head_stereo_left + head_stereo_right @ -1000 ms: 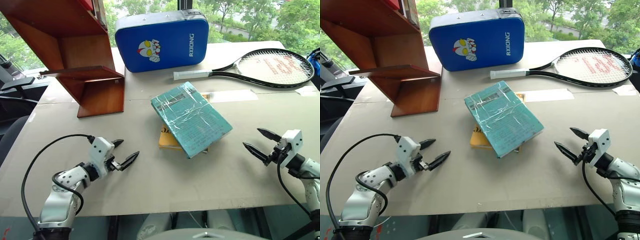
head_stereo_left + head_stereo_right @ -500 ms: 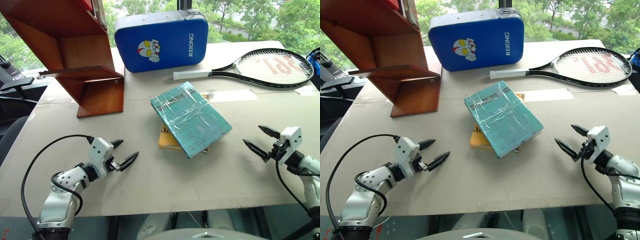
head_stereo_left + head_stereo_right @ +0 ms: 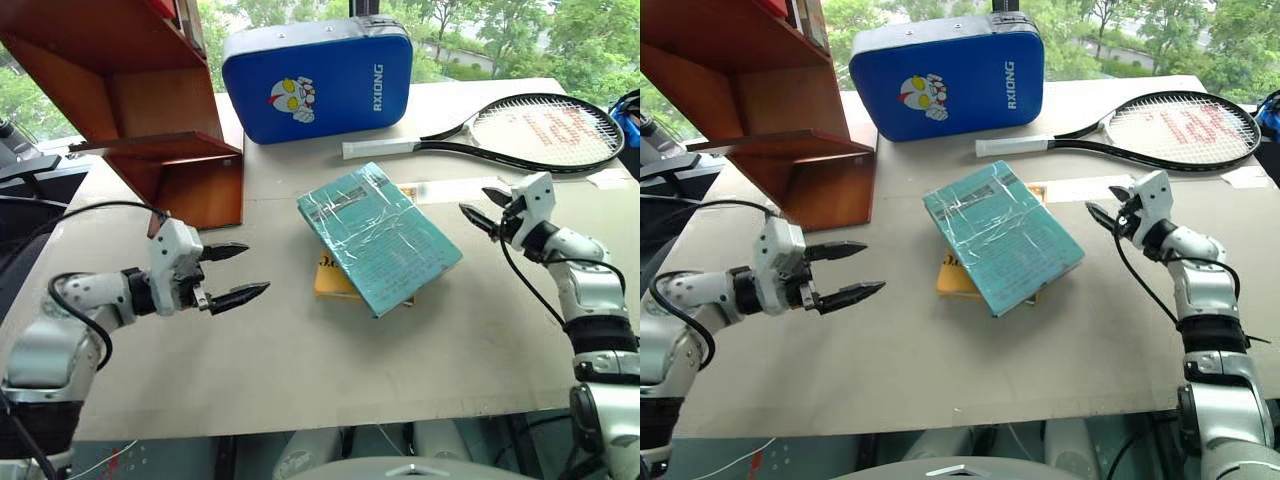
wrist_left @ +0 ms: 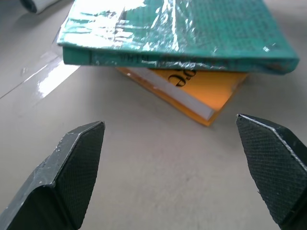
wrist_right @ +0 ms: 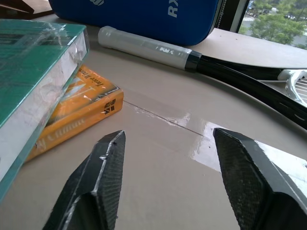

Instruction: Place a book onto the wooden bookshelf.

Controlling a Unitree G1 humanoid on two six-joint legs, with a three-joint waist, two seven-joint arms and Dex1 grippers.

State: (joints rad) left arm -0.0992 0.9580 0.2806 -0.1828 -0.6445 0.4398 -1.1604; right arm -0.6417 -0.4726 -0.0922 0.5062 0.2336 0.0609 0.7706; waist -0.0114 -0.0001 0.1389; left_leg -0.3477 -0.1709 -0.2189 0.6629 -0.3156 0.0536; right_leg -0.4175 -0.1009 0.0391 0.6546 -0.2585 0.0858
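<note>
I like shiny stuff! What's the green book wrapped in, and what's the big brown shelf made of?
The book seems wrapped in clear plastic film: it glints and crinkles. The wooden bookshelf looks like smooth reddish-brown wood, though it could be a veneer.

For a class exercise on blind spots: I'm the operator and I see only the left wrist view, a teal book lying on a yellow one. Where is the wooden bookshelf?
Observer: The wooden bookshelf stands at the table's far left, well left of the book.
Operator: What's behind the books?
Observer: A blue padded case stands upright at the table's far edge.
Operator: And the right pincer?
Observer: The right pincer hovers just right of the book, fingers apart, holding nothing.
</note>
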